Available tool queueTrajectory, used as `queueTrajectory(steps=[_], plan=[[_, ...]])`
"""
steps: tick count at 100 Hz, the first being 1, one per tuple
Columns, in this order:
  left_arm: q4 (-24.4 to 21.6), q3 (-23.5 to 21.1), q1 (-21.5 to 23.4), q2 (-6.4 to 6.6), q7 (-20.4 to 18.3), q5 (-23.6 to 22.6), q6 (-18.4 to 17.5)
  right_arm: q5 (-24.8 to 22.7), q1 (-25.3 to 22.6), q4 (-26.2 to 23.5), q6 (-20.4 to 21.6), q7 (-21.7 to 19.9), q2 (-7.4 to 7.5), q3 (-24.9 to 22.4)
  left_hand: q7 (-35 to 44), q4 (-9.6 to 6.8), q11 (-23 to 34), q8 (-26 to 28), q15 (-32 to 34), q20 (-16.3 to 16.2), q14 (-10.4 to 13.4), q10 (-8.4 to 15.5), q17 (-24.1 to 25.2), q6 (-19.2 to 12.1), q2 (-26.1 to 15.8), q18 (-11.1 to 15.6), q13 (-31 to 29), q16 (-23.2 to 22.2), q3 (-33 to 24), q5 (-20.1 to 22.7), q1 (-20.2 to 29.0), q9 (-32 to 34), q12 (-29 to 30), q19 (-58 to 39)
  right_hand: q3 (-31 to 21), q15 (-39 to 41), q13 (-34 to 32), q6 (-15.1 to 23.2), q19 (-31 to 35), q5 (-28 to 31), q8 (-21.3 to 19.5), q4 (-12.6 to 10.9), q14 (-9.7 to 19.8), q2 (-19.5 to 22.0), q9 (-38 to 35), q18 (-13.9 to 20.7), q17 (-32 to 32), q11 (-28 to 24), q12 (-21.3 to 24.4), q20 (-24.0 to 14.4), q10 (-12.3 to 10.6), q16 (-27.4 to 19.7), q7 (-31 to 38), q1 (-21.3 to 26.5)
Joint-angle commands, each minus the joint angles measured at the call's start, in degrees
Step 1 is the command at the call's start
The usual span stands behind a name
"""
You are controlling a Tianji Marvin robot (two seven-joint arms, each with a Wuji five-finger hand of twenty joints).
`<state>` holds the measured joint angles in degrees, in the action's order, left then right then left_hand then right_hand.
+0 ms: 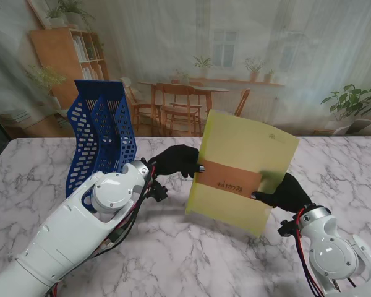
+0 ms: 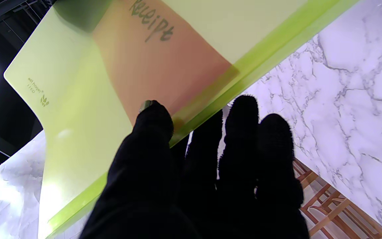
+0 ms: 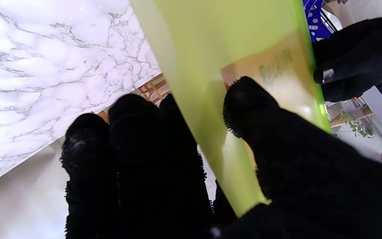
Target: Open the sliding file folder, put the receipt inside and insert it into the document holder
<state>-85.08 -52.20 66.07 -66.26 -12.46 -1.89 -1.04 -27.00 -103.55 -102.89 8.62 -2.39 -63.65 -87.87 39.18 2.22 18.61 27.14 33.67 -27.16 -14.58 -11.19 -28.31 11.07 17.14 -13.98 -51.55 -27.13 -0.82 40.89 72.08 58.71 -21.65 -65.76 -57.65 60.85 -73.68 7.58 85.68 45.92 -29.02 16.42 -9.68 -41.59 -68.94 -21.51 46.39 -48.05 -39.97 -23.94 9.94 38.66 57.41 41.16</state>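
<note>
A yellow-green translucent file folder (image 1: 244,167) is held up off the table, tilted, between both hands. A brown receipt (image 1: 230,179) with handwriting shows through it; it lies inside the folder (image 2: 78,109) (image 3: 211,49). My left hand (image 1: 176,161), in a black glove, pinches the folder's left edge, thumb (image 2: 153,116) on the receipt (image 2: 164,63). My right hand (image 1: 287,193) grips the folder's right lower edge, thumb (image 3: 254,106) over the receipt (image 3: 277,73). The blue perforated document holder (image 1: 102,133) stands at the left, apart from the folder.
The white marble table (image 1: 191,253) spreads under both arms. A printed backdrop of a room with furniture and plants rises behind the far table edge. My left forearm (image 1: 80,235) lies near the holder's base.
</note>
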Motion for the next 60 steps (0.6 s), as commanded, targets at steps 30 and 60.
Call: queueTrajectory(steps=[30,60], plan=[[0.25,0.01,-0.60,-0.05,-1.54,1.26,0.52,5.38,0.39,2.50,3.08,6.31,-1.46,1.20,-2.42,-1.02,0.78,-0.97,0.27,-0.67,-1.62,-0.26,2.91,-0.43,-3.11,2.20,2.94,0.87,1.33,-2.48,1.85,-3.11,0.31,0.03,-7.07,2.06,-1.05,4.05,1.46,4.56,-2.78,-2.35,0.32,0.08,-1.31,-0.32,0.45,-0.16,-0.75,-0.26,0.21,0.33,5.37,4.97],[2.59,1.27,-0.46,-0.06,-2.74,2.04,0.99,9.51,0.15,2.14,7.76,11.78,-2.99,1.41,-12.02,-1.17,-0.41,1.17,-4.19,-0.20,-2.62,-0.62,8.99,-3.28,-1.90,2.09,10.12,0.58,1.80,-7.76,1.21,-15.54,4.79,6.33,-6.29,1.54,-1.15,5.23,1.19,3.67,-3.22,-2.41,1.43,1.01,-0.89,0.76,0.73,-0.41,-0.69,-0.09,-0.61,0.15,5.66,4.74]])
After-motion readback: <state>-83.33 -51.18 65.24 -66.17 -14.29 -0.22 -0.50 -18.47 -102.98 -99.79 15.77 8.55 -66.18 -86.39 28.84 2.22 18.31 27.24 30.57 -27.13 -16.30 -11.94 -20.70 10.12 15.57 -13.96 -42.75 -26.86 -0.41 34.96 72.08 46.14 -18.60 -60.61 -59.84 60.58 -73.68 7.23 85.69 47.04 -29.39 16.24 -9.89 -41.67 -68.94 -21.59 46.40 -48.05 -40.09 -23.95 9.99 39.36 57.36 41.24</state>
